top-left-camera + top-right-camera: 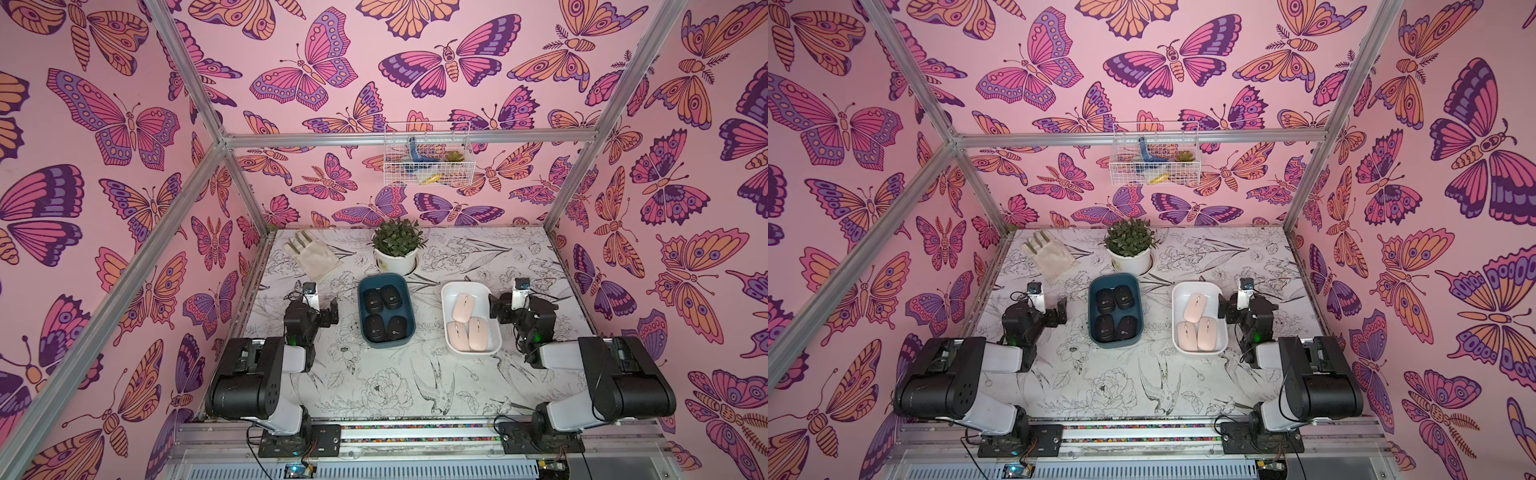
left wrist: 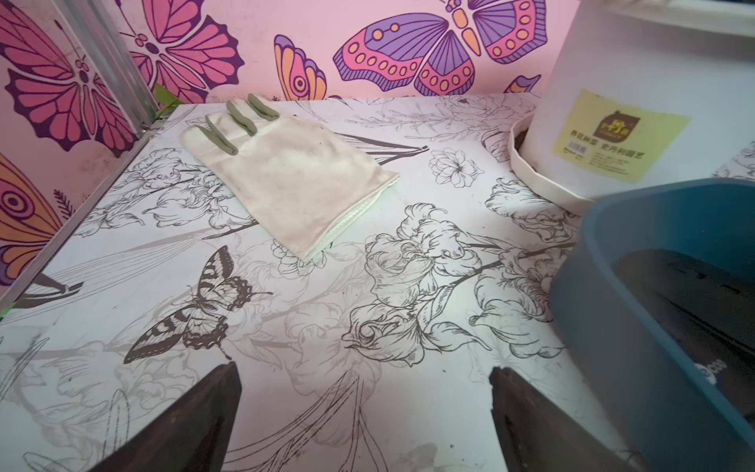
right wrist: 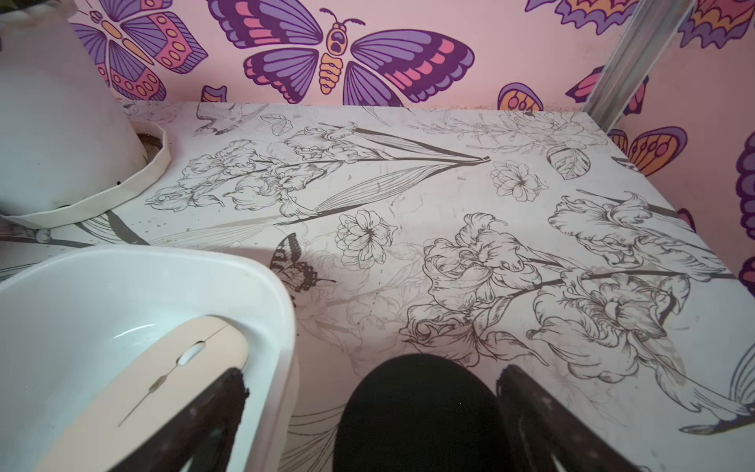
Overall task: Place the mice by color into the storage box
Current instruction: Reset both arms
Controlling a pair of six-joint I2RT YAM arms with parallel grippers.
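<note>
Butterfly wallpaper (image 1: 124, 124) is wrapping the cell, and a table (image 1: 374, 386) printed with line-drawn flowers is carrying everything. The left gripper (image 2: 362, 370) is hanging just beside the blue box (image 1: 390, 344), jaws spread wide with nothing between them. The right gripper (image 3: 371, 374) is hanging just beside the white box (image 1: 482, 291), jaws equally wide and clamping nothing. Behind the boxes a white plant pot (image 1: 395, 259) is standing, and a pale glove (image 1: 311, 257) is lying flat near the back left corner. Four black mice (image 1: 390, 296) are lying two by two in the blue box. Three pink mice (image 1: 461, 307) are lying in the white box, one toward the back and two side by side nearer the arms. Whether another mouse is lying loose on the table I cannot tell, so whether the sorting is finished is staying open.

The mice are likely behaving as light, rigid shells with smooth domed tops, slippery over the crown; closing across the flanks at mid-length is looking safest.

Both top views are giving the full count in the boxes, while each wrist view is clipping its box to a corner. Only the right wrist view is showing a black rounded thing (image 3: 416, 412) low between the right gripper's jaws; what it is I cannot tell. Only the left wrist view is showing the yellow label (image 2: 617, 135) on the pot.
</note>
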